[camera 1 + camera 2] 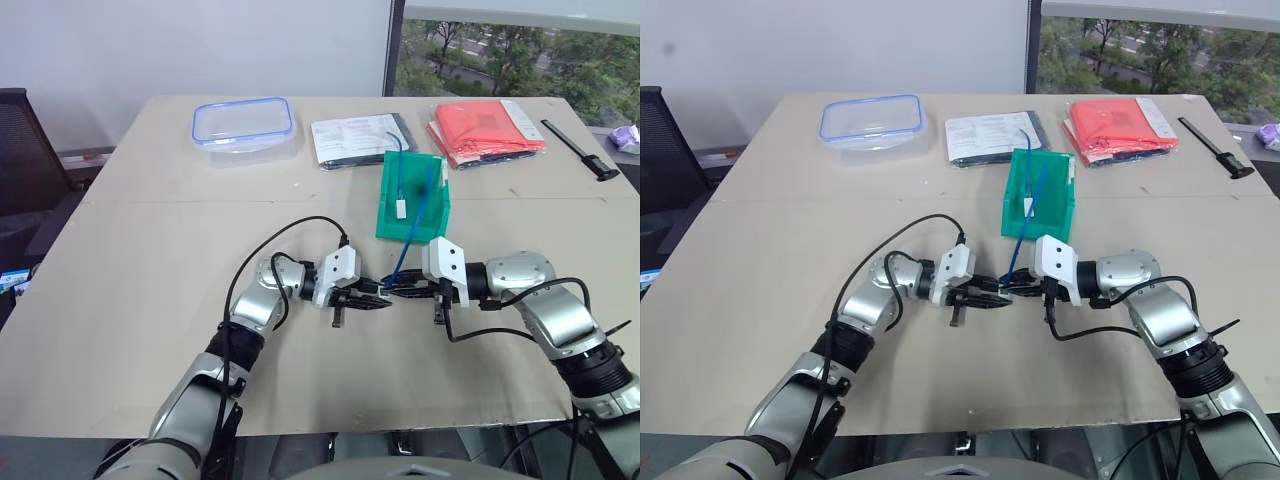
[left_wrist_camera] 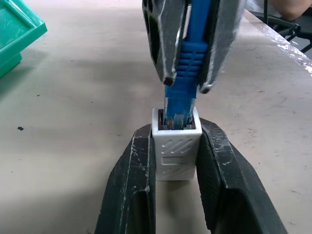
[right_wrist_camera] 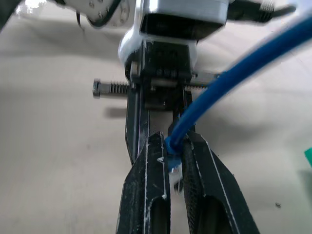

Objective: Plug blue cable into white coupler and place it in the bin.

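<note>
My two grippers meet tip to tip above the middle of the table. The left gripper [image 2: 176, 127] is shut on the white coupler [image 2: 175, 151], socket facing the other hand. The right gripper [image 3: 176, 139] is shut on the blue cable [image 2: 187, 58] just behind its plug. The clear plug tip sits in the mouth of the coupler's socket. From there the blue cable [image 1: 405, 250] runs up and away in front of the green bin [image 1: 432, 210], which stands just beyond the grippers.
A slim white block [image 1: 399, 208] lies inside the bin on the end of another blue cable. Further back are a clear blue-rimmed lidded box [image 1: 244, 128], papers [image 1: 362, 140], a red folder [image 1: 487, 130] and a black tool [image 1: 580, 150].
</note>
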Action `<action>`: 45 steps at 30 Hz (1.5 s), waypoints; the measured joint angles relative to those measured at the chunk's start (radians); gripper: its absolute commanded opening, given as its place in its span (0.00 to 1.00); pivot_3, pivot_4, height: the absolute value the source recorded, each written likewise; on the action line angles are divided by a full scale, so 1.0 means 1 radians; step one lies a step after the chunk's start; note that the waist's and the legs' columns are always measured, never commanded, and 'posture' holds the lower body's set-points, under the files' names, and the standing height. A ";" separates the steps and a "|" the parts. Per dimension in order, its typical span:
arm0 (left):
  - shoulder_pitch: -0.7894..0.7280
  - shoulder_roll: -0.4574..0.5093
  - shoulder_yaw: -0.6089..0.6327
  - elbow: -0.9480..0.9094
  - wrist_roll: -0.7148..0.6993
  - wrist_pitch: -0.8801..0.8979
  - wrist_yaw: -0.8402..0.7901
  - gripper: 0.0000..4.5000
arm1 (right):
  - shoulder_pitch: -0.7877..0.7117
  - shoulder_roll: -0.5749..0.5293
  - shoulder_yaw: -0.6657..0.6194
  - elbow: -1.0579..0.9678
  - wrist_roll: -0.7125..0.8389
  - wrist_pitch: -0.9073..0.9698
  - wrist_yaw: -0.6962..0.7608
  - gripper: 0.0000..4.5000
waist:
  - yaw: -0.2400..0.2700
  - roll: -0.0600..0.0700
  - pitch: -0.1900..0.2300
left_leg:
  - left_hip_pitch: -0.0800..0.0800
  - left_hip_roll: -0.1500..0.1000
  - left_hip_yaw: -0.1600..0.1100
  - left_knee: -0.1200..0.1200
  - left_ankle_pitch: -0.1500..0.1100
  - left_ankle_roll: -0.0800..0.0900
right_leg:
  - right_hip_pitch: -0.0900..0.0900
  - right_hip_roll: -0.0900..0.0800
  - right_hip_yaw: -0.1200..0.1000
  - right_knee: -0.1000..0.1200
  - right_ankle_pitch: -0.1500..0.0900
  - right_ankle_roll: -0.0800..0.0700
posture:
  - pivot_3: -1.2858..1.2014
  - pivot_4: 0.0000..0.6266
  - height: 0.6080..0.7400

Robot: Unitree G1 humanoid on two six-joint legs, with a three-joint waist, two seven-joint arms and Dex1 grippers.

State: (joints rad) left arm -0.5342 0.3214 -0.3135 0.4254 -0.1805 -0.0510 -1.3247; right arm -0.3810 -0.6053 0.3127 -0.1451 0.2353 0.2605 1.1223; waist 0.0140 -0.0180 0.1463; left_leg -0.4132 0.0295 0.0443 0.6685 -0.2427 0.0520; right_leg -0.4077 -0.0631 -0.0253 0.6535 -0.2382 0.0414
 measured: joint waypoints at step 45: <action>-0.027 0.125 0.276 -0.818 -0.219 0.962 0.686 0.99 | -0.680 0.157 -0.272 0.721 0.116 0.351 -0.288 0.82 | -0.022 0.002 0.011 | -0.003 -0.002 0.002 -0.004 0.000 -0.001 | -0.005 0.000 0.002 0.000 0.001 0.000 | 0.52 0.24 0.98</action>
State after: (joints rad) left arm -0.5614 0.4464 -0.0378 -0.3929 -0.3992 0.9112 -0.6383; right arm -1.0614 -0.4487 0.0407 0.5762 0.3517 0.6118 0.8345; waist -0.0078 -0.0161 0.1568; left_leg -0.4165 0.0275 0.0462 0.6645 -0.2425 0.0513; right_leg -0.4124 -0.0626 -0.0233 0.6538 -0.2376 0.0415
